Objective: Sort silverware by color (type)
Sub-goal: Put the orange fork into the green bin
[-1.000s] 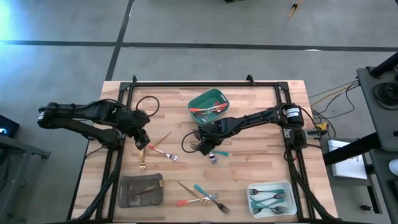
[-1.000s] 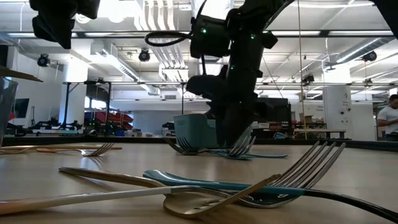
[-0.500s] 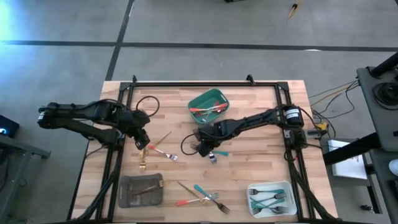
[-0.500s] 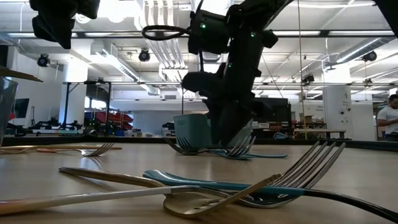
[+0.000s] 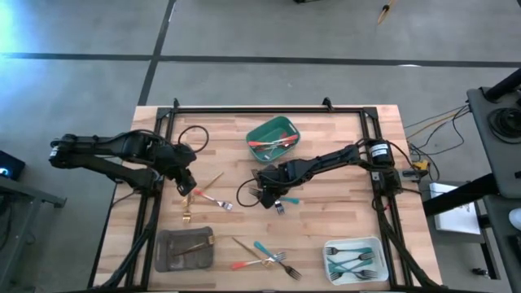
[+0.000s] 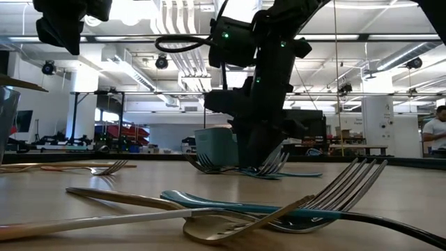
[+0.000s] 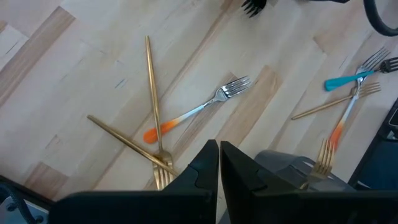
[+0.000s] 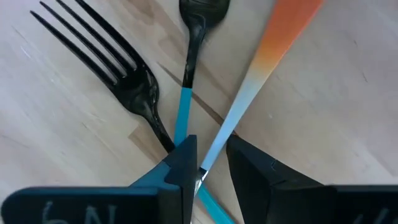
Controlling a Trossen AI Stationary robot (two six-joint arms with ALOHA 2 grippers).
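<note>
At mid-table my right gripper (image 5: pixel 269 198) (image 8: pixel 211 165) hangs low and open over a small pile of silverware. In the pile an orange-handled utensil (image 8: pixel 283 28) lies slanted across a teal-handled one (image 8: pixel 184 115), beside a dark-tined fork (image 8: pixel 106 59). Its silver shaft (image 8: pixel 225 134) runs into the gap between the fingers. My left gripper (image 5: pixel 189 184) (image 7: pixel 219 165) is shut and holds nothing. It hovers over two crossed gold utensils (image 7: pixel 151 93) and an orange-handled fork (image 7: pixel 199 111) that lie flat on the wood. My right gripper points steeply down with a finger on each side of the orange-handled utensil's silver shaft (image 8: pixel 208 163). The shaft runs close along one finger (image 8: pixel 185 163). Whether that finger touches it, I cannot tell. The utensil lies on the pile.
A green tray (image 5: pixel 286 125) with red-handled pieces stands at the far middle. Near the front left a grey tray (image 5: pixel 165 259) holds gold ones, and near the front right a white tray (image 5: pixel 329 248) holds teal forks. Mixed utensils (image 5: pixel 264 256) lie near the front edge.
</note>
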